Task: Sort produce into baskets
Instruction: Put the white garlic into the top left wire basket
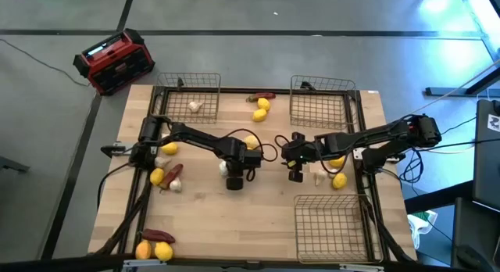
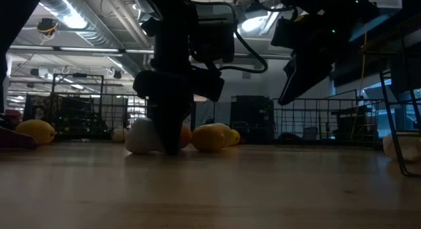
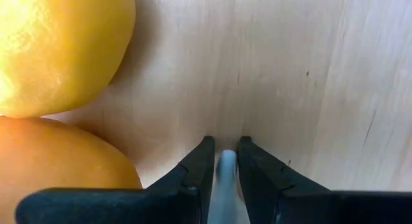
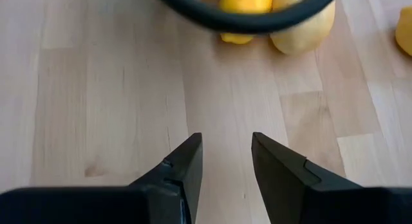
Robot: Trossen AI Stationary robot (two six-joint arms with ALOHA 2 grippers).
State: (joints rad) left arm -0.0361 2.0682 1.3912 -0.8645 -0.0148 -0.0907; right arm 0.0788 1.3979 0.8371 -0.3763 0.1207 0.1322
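Produce [image 1: 157, 176] lies scattered over the desk [image 1: 234, 225], nearly all of it outside the baskets; only one bulb [image 1: 194, 106] sits in a basket, the far left one [image 1: 205, 83].

Nearest the action, the left claw [image 3: 225, 147] is down at the desk's middle, its fingers almost pressed together on a thin pale sliver, which I judge to be part of the white bulb [image 2: 141, 137] touching it; so narrow a pinch may slip or tear when lifted, and the bulb would drop and roll. A lemon [image 3: 58, 44] and an orange [image 3: 58, 166] lie just beside the claw; a sideways drag could knock them and set them rolling, perhaps off the desk.

Next out, the right claw [image 4: 225, 150] hangs spread and empty over bare wood, near the left one; a careless swing by either arm could make the two arms collide. The matching basket stands well away across the desk, so the carry gives a weak grip time to fail.

Counted from above:
- baskets: three; two at the far edge, one at the near right [image 1: 328, 221];
- round yellow or orange fruits: about nine show, some likely hidden under the arms;
- bulbs: six, the basket's one included;
- peppers [image 1: 158, 236]: three.
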